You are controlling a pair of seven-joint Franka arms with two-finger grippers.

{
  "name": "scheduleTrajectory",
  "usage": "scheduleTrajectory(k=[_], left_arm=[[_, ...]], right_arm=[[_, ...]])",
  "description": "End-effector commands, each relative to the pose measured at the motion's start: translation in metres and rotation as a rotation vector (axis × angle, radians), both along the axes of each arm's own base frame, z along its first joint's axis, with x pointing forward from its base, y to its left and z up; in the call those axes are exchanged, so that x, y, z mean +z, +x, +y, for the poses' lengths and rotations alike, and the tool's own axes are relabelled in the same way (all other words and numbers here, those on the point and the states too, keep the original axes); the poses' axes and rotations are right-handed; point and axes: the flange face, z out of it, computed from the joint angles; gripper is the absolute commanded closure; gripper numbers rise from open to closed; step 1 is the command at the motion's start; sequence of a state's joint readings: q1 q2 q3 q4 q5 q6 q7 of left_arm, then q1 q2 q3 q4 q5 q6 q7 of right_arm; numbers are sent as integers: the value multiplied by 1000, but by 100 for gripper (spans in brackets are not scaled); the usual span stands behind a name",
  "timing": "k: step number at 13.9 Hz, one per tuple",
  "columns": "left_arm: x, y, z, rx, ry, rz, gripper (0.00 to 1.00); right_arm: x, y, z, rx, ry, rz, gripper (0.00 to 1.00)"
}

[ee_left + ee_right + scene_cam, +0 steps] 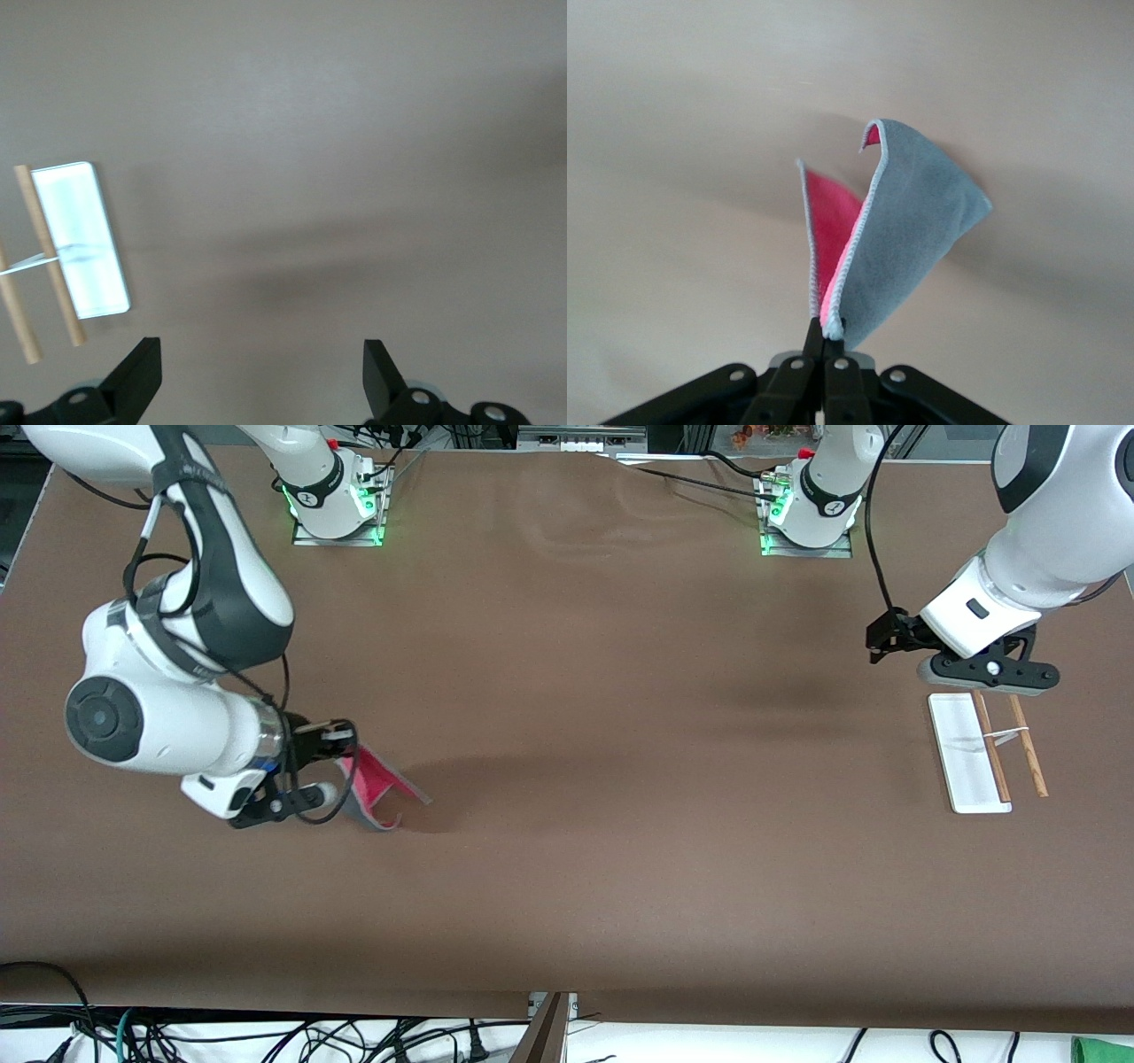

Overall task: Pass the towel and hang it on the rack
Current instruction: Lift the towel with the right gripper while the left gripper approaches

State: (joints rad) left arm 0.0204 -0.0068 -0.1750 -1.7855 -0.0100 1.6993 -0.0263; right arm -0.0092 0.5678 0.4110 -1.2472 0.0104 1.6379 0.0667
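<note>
Holding the towel up at one end, rack at the other

Covering the whole tabletop (pixel 567 850) is a plain brown sheet, faintly rippled near the arm bases, which glow green along the edge farthest from the front camera. Cables (pixel 266 1041) lie tangled on the floor below the nearest edge (a scrap of green shows at one corner).

Toward the right arm's end, the right gripper (pixel 332 766) has its jaws pressed fully together on one corner of the towel (pixel 383 784). The cloth fans out from the pinch, pink-red inside and grey outside with a pale stitched edge; whether its lower fold touches the tabletop cannot be told.

Toward the left arm's end, the left gripper (pixel 990 676) hangs over the tabletop just beside the rack (pixel 970 757), jaws spread wide with nothing between them. The rack lies with its white base flat and its two wooden rods alongside, joined by a small crosspiece.
</note>
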Motion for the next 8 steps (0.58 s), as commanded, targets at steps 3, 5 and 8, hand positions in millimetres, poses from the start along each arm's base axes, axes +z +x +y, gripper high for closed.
scheduleTrajectory(k=[3, 5, 8], left_arm=[[-8, 27, -20, -29, -224, 45, 0], [-23, 41, -22, -90, -323, 59, 0], [-47, 54, -18, -204, -518, 62, 0]], right_arm=[[60, -31, 104, 157, 80, -131, 100], [67, -53, 158, 224, 97, -190, 100], [76, -73, 208, 275, 155, -278, 100]])
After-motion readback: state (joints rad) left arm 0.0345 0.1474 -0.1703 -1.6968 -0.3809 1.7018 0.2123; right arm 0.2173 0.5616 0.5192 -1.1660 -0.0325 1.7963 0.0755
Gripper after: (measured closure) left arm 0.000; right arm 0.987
